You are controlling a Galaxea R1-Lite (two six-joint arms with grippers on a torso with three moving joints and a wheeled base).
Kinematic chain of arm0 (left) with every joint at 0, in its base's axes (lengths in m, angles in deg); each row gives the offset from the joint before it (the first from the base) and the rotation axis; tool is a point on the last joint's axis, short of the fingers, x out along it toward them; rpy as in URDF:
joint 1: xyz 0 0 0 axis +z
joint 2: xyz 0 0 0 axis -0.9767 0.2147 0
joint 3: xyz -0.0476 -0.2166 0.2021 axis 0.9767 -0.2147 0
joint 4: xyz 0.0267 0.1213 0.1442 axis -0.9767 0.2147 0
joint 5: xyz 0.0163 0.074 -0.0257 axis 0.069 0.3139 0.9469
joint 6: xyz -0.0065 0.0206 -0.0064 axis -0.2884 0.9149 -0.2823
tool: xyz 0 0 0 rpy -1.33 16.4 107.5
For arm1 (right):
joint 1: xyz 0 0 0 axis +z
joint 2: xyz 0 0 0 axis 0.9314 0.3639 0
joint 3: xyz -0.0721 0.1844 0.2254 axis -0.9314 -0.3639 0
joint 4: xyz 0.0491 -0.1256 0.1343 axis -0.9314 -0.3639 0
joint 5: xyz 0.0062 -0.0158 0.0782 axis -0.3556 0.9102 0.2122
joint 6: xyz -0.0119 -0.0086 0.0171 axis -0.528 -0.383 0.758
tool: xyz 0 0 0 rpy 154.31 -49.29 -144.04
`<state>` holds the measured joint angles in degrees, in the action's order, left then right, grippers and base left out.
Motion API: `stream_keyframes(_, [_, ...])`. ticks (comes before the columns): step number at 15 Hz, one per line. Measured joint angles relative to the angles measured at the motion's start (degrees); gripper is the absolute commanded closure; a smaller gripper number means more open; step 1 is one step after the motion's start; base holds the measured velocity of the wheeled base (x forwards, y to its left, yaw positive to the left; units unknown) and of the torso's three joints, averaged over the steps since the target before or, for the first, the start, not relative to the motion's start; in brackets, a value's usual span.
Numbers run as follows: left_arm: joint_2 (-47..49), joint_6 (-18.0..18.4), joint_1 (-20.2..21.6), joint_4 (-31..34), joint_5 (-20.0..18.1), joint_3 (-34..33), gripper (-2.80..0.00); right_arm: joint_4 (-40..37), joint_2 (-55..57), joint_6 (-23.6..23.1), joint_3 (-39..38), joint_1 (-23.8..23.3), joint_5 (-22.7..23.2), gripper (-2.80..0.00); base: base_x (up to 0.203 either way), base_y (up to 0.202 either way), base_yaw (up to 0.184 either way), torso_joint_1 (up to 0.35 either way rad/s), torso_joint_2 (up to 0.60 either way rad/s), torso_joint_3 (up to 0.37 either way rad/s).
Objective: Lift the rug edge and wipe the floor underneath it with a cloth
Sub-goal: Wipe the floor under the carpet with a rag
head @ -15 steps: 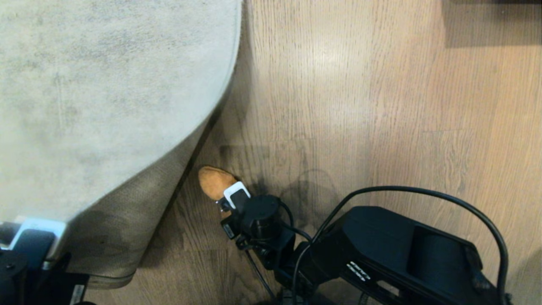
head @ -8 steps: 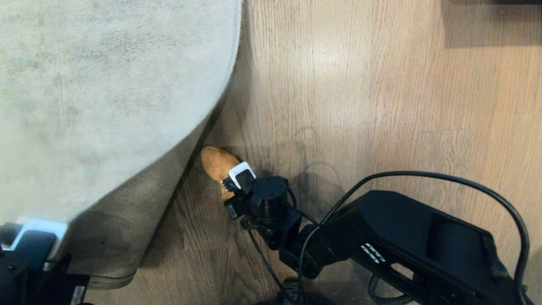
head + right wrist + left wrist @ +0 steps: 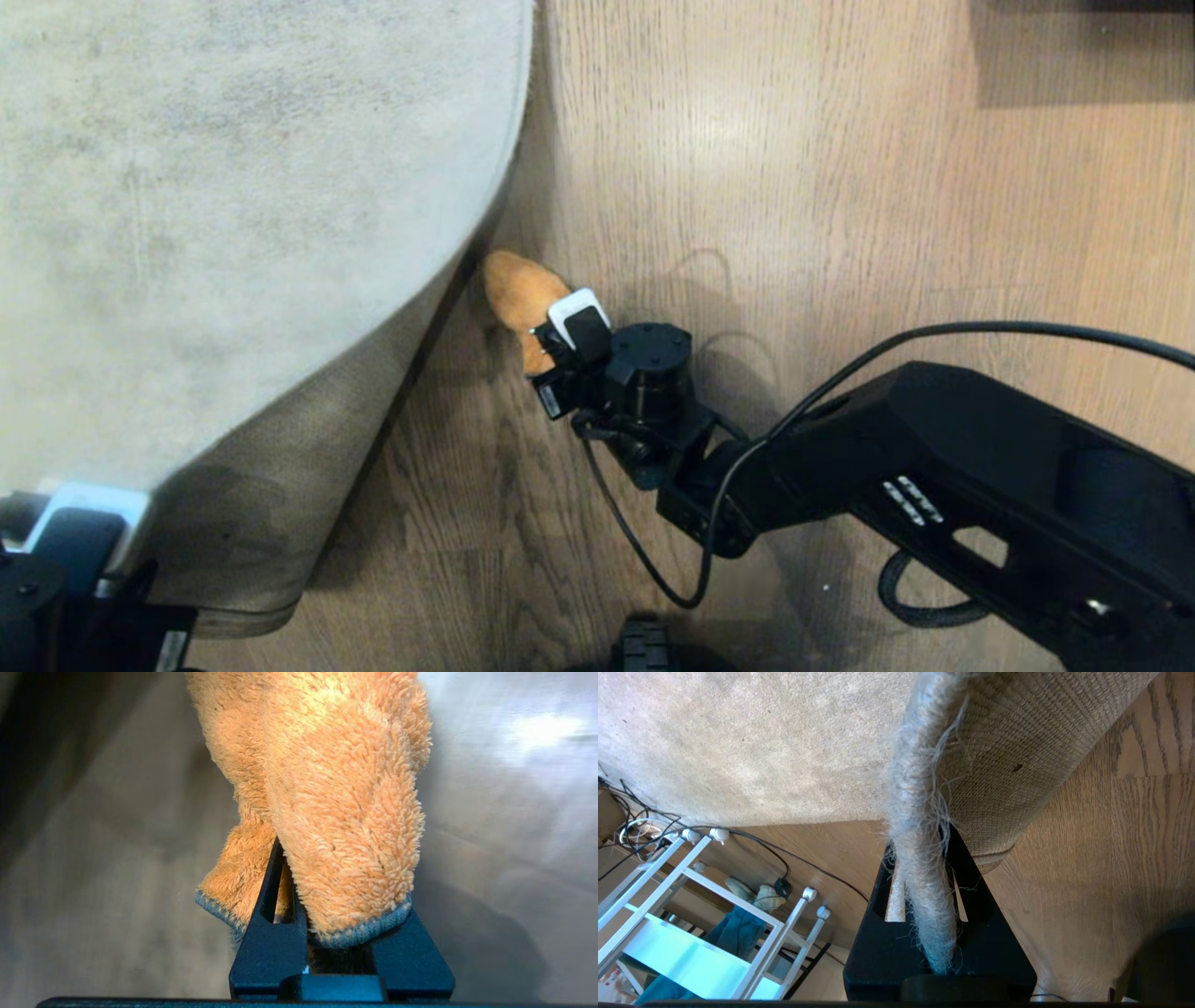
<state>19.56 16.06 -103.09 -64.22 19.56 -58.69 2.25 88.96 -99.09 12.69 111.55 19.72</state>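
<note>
Left gripper (image 3: 924,905): we see its jaws clamped on the rug edge (image 3: 920,826), lifted at 7 o'clock of the head view, woven backing exposed.
Right gripper (image 3: 551,341): we see its jaws pinched tight on the cloth (image 3: 519,289), at the centre.
Cloth position: pressed on the floor (image 3: 840,233), just beside the raised rug fold at its 2 o'clock.
Containers: a white rack (image 3: 691,914) with teal fabric (image 3: 738,933) hanging in it.
Hidden: floor beneath the fold is in shadow; the cloth's underside is out of sight.
</note>
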Motion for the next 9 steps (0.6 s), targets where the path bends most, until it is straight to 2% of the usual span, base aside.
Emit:
stream_keyframes(2, [0.00,0.00,0.05,0.02,-0.01,0.02,0.00,0.34,-2.14,-0.13,-4.09,0.68,-0.34,0.00,0.000,0.000,0.000,0.000,0.00,0.000])
stream_keyframes(4, [0.00,0.00,0.09,0.02,-0.06,0.02,0.00,0.31,-4.25,-0.17,-8.70,3.30,-0.72,0.00,0.000,0.000,0.000,0.000,0.00,0.000])
stream_keyframes(9, [-0.17,0.00,0.09,0.02,-0.06,-0.05,0.00,0.01,-7.09,0.04,-16.71,15.23,-0.52,0.00,0.000,0.000,0.000,0.000,0.00,0.000])
